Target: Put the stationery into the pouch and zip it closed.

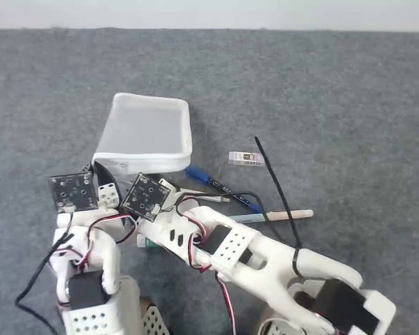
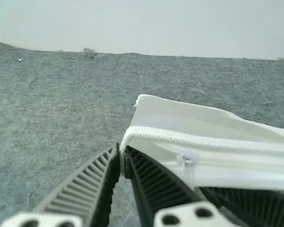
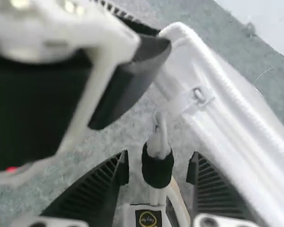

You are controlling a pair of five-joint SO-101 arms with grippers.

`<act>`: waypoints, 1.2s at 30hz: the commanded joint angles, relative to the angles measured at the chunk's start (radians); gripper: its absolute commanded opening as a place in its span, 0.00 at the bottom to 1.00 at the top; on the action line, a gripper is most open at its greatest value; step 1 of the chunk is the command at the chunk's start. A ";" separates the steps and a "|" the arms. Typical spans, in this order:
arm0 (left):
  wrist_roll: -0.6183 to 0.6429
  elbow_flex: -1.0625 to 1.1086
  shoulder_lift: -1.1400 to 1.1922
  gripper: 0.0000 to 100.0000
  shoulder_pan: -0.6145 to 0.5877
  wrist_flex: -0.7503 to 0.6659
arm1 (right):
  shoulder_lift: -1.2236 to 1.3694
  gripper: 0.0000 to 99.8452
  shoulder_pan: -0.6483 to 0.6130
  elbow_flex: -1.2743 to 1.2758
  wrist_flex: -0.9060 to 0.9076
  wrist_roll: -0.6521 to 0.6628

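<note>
The white pouch (image 1: pixel 150 129) lies on grey carpet with its zipped side toward the arms. My left gripper (image 2: pixel 122 152) is shut on the pouch's (image 2: pixel 189 118) corner, just beside the corded end of the zipper; the zipper pull (image 2: pixel 187 158) hangs close by. My right gripper (image 3: pixel 157 158) is open at the same edge of the pouch (image 3: pixel 236 118). Between its fingers lies the zipper pull's white cord with a black band (image 3: pixel 157 170), and neither finger touches it. The left arm's black finger (image 3: pixel 132 61) clamps the pouch just beyond.
A blue pen (image 1: pixel 220 185), a pale pen with a tan end (image 1: pixel 283 216) and a small clear packet (image 1: pixel 246 158) lie to the right of the pouch. A black cable (image 1: pixel 276 188) crosses above them. Open carpet lies beyond the pouch.
</note>
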 commanded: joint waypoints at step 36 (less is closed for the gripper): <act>0.023 -0.065 -0.017 0.01 -0.006 -0.014 | -0.375 0.01 0.104 -0.011 0.363 0.002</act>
